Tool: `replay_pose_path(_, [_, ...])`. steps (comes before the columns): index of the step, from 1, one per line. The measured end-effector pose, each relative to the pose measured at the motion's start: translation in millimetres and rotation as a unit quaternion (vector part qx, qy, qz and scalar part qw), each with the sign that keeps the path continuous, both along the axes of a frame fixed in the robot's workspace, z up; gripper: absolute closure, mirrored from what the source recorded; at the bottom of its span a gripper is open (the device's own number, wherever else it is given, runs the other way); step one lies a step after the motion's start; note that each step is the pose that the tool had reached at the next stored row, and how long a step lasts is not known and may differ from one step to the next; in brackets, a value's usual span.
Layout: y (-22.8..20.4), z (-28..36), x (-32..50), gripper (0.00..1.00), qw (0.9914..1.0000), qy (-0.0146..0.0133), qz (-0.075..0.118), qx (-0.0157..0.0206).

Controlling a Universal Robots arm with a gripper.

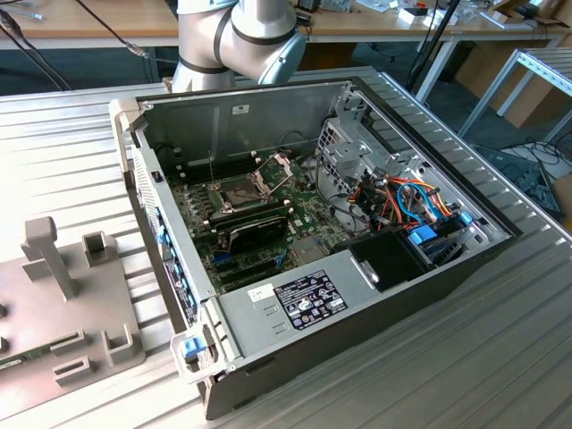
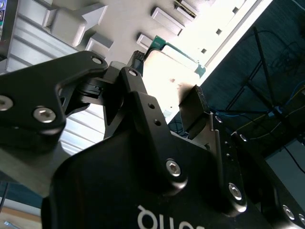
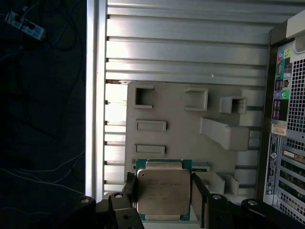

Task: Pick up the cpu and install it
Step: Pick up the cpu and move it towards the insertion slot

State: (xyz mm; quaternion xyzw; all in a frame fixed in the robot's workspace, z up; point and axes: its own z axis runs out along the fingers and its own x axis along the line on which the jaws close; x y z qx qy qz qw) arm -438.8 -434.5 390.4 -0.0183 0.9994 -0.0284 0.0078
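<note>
The cpu (image 3: 161, 191), a small square chip with a dull silver top and a green rim, is held in my gripper above the grey fixture plate (image 3: 181, 129). In the first wrist view my gripper's two black fingers (image 3: 130, 188) grip the chip on either side. The second wrist view shows the gripper (image 2: 167, 74) holding the chip over the bright plate. In the exterior view the motherboard's socket (image 1: 234, 192) lies bare inside the open computer case (image 1: 295, 299), with its hinged metal frame (image 1: 275, 166) raised.
The grey fixture plate (image 1: 67, 313) with raised blocks and a post sits on the ribbed metal table at the exterior view's left, next to the case. Inside the case are cables (image 1: 402, 201), a black module (image 1: 259, 231) and a drive cage. The table's edge drops off beside the plate.
</note>
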Motion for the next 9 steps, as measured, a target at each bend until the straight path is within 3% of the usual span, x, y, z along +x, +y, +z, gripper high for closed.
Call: replay_pose_path(9, [0.0,0.1,3.2,0.45,1.0,0.0,0.0,0.0])
